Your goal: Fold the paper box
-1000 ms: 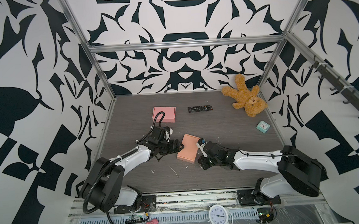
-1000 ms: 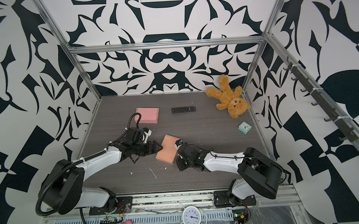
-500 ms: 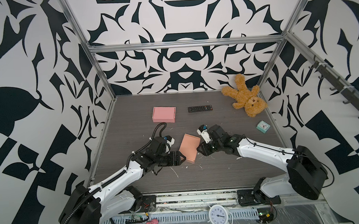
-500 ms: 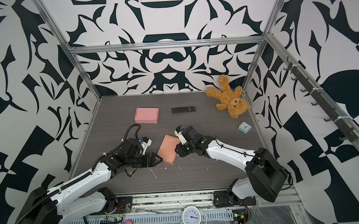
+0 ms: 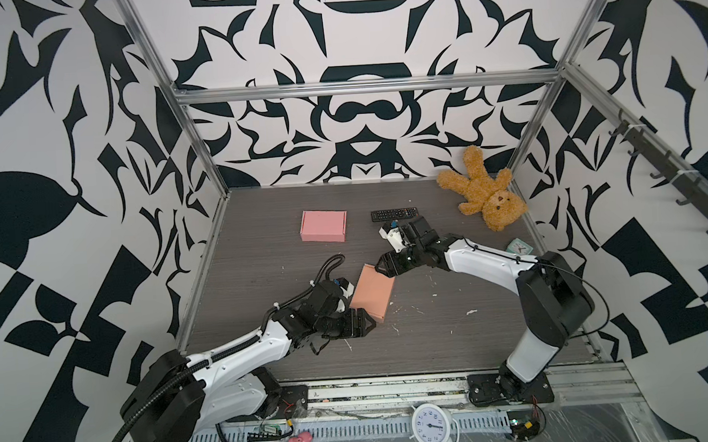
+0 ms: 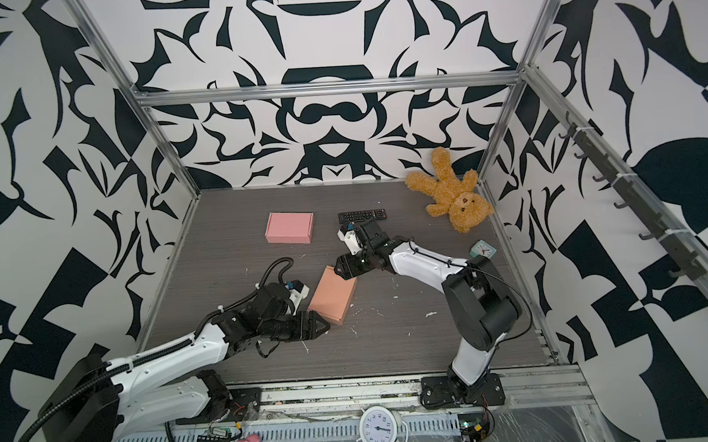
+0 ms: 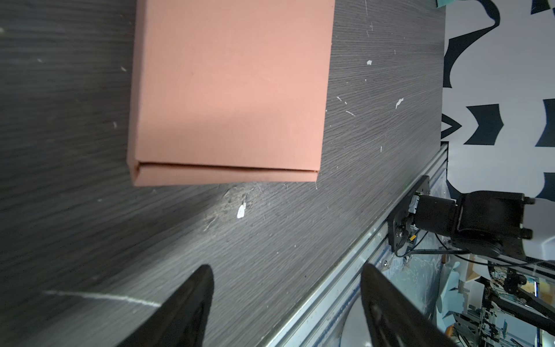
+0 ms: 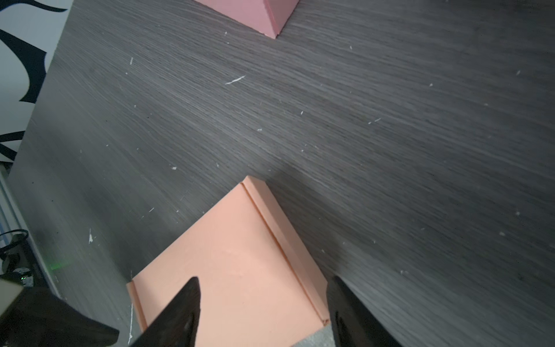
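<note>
The paper box [image 5: 372, 291] [image 6: 332, 291] is salmon-coloured, folded shut, and lies flat near the middle of the table. The left wrist view shows its seamed end [image 7: 228, 90] a short way ahead of the fingers. My left gripper [image 5: 368, 322] [image 6: 322, 326] [image 7: 285, 270] is open by the box's near corner, apart from it, with nothing between its fingers. My right gripper [image 5: 381, 266] [image 6: 342, 268] [image 8: 264, 279] is open above the box's far end [image 8: 237, 270]. One finger is over the lid and the other is beside the box's edge.
A pink box [image 5: 324, 225] [image 8: 264, 15], a black remote [image 5: 393, 214] and a teddy bear [image 5: 484, 198] lie along the back. A small teal clock [image 5: 519, 246] sits at the right edge. White scraps dot the table. A white alarm clock [image 5: 432, 428] stands on the front rail.
The right gripper has opened and swung from the box's right side to its far end. The left gripper has drawn back from the box's left side to its near corner.
</note>
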